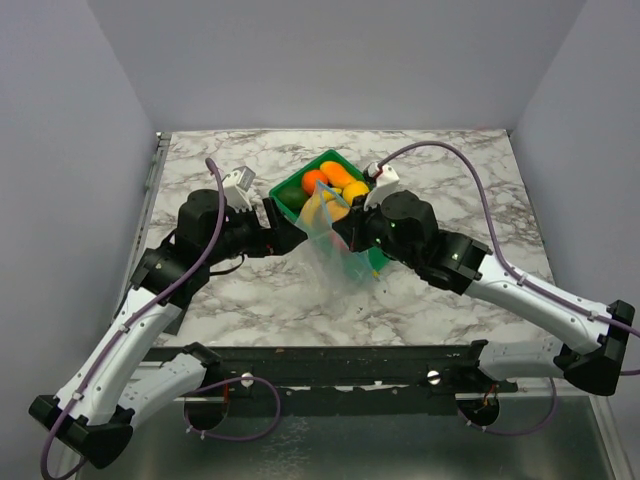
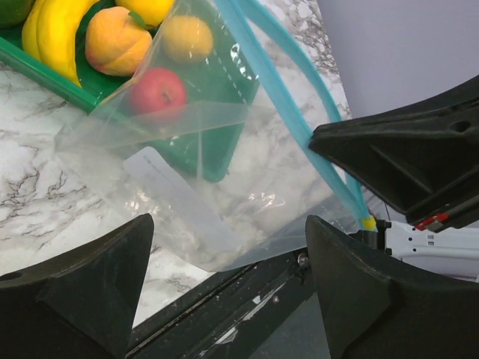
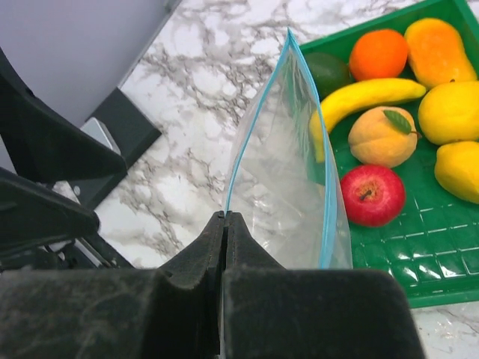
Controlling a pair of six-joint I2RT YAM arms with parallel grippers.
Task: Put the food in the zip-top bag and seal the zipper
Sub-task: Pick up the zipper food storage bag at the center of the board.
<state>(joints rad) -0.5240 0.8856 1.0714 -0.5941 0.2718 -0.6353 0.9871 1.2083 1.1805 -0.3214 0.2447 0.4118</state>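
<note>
Over the middle of the counter (image 1: 450, 180), the right tool (image 3: 224, 224) pinches the zip-top bag (image 3: 288, 194) upright (mouth gaping, presumably for the food (image 3: 373, 196)); the left tool (image 2: 228, 254) stands spread wide.

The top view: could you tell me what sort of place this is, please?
Likely a robot test cell, not a kitchen: plain grey walls box in a marble-patterned table, with plastic-looking fruit in a green tray.

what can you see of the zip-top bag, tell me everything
The zip-top bag is clear, crinkly plastic with a light blue zipper along its mouth and a white label. Its mouth gapes open and it seems empty. The right claw pinches its zipper edge, holding it upright at the green tray's edge.
</note>
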